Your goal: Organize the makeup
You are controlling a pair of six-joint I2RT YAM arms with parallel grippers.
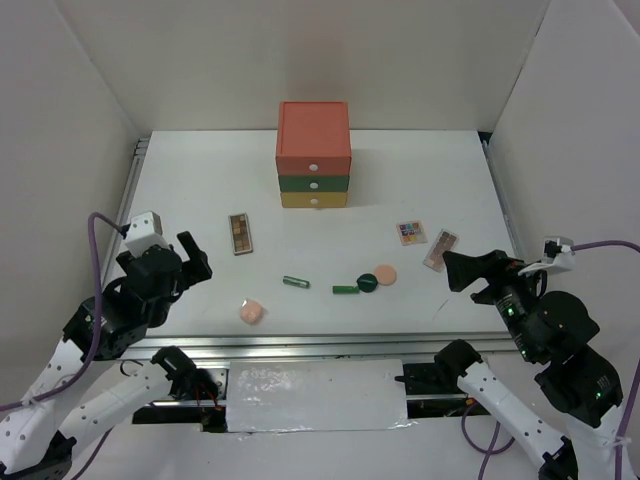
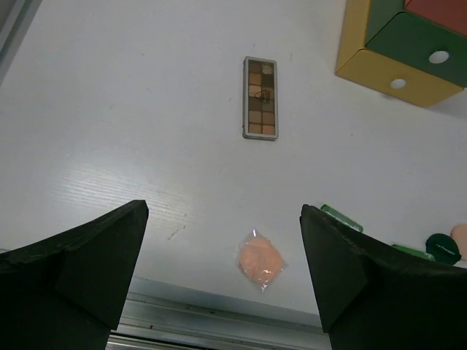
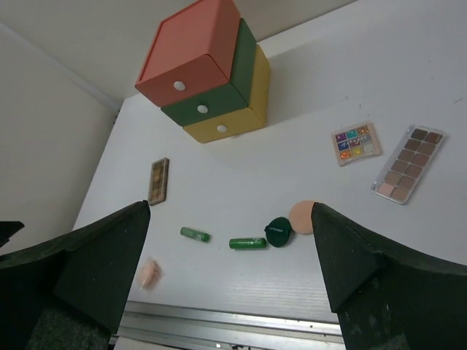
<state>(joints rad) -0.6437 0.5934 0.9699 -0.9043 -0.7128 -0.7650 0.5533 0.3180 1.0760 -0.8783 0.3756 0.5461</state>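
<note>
A: Pincers first.

B: Left gripper point(image 1: 180, 255): jaws spread wide, nothing between them. Right gripper point(image 1: 462, 270): same, wide and empty. Both hang over the near edge of the table point(image 1: 200, 180).

A: The makeup?

B: All loose on the table, in front of the drawer box point(image 1: 314, 155). Brown palette point(image 1: 240, 233) sits left of centre, long axis running away from the arm bases. Wrapped puff point(image 1: 251, 311) lies nearer. Left tube point(image 1: 295, 282), right tube point(image 1: 346, 290), round compact point(image 1: 367, 283) and second puff point(image 1: 385, 274) form a loose row mid-table. Multicolour palette point(image 1: 411, 233) and pinkish palette point(image 1: 440, 250) are on the right.

A: Who is nearer what?

B: Left arm: wrapped puff, then brown palette, both ahead of its jaw gap in the wrist view. Right arm: pinkish palette, well below its fingertips, lying on a slant.

A: Doubts?

B: Round compact and second puff either touch or overlap, and I cannot tell which. Drawers are shut and their insides hidden. Wrapped puff is blurred in the right wrist view. Left wrist view crops the second puff.
</note>
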